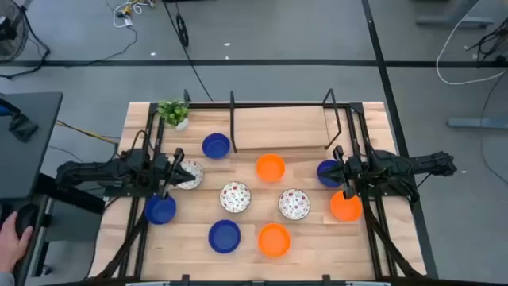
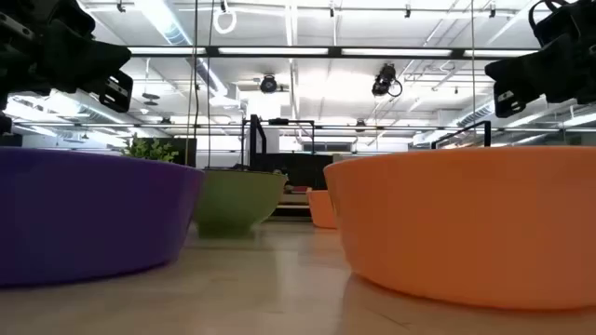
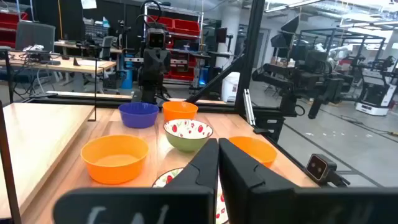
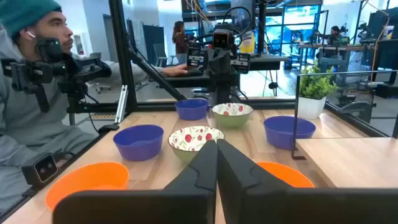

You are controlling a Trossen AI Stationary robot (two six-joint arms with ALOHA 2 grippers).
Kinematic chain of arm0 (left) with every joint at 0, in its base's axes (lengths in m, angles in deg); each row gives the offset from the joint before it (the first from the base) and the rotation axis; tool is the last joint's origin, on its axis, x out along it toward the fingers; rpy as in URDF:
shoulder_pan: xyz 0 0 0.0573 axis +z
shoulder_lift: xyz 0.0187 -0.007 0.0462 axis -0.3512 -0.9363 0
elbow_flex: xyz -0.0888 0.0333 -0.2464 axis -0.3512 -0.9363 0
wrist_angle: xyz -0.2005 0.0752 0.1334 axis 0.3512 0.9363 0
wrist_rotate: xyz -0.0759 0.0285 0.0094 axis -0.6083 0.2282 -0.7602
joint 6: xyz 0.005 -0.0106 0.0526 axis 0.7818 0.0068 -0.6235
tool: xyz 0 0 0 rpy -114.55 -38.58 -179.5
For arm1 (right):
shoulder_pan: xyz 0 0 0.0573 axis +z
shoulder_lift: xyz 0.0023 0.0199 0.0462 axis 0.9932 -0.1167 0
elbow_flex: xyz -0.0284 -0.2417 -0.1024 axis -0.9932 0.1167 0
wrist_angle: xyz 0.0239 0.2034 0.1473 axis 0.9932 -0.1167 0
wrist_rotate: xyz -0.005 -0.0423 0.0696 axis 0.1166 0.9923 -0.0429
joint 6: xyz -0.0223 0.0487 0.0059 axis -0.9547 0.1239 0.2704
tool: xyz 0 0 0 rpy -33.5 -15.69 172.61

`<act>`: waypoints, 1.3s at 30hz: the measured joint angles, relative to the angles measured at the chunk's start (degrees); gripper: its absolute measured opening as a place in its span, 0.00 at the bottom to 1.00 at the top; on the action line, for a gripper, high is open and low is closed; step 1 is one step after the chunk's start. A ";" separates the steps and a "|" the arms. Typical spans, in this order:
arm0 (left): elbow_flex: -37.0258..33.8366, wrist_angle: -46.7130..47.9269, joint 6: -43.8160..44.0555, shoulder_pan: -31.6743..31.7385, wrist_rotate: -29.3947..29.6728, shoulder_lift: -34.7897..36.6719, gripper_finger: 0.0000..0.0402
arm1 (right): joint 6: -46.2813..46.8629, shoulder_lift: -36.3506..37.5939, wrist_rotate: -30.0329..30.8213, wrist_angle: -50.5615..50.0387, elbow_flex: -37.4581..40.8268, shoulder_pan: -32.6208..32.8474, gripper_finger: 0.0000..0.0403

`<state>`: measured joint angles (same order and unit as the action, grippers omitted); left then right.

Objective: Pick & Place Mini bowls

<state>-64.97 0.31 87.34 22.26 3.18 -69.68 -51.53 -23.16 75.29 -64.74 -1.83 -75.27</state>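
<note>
Several mini bowls rest on their bases on the wooden table [image 1: 254, 127]: blue ones [image 1: 215, 145] [image 1: 159, 209] [image 1: 224, 236] [image 1: 328, 172], orange ones [image 1: 270, 168] [image 1: 345, 206] [image 1: 274, 240], and white floral ones [image 1: 189, 175] [image 1: 235, 197] [image 1: 294, 204]. My left gripper [image 1: 181, 168] [image 3: 217, 144] is shut and hovers at the left, just over the left floral bowl's edge. My right gripper [image 1: 339, 171] [image 4: 216, 144] is shut too and hangs at the right, over the right blue bowl and just behind the orange one. In the low view both arms [image 2: 56, 46] [image 2: 549, 56] stand well above the table.
A small potted plant [image 1: 173, 113] stands at the far left corner. Black metal frames [image 1: 282, 119] rise along the far edge and both sides. A person [image 4: 31, 93] sits beyond the table's left side; a hand [image 1: 12, 238] shows there. Bare wood lies at the far middle.
</note>
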 joint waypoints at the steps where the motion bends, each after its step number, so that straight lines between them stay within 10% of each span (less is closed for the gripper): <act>1: 0.00 0.00 0.00 0.00 0.00 0.00 0.05 | 0.02 0.00 0.00 0.00 -0.01 0.00 0.03; 39: 0.00 -1.82 -2.10 -0.01 4.21 -0.02 0.05 | 0.02 -0.02 -0.01 0.00 -0.01 0.00 0.03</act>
<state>-64.97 -1.51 85.24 22.25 7.39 -69.70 -51.51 -23.18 75.28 -64.74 -1.84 -75.27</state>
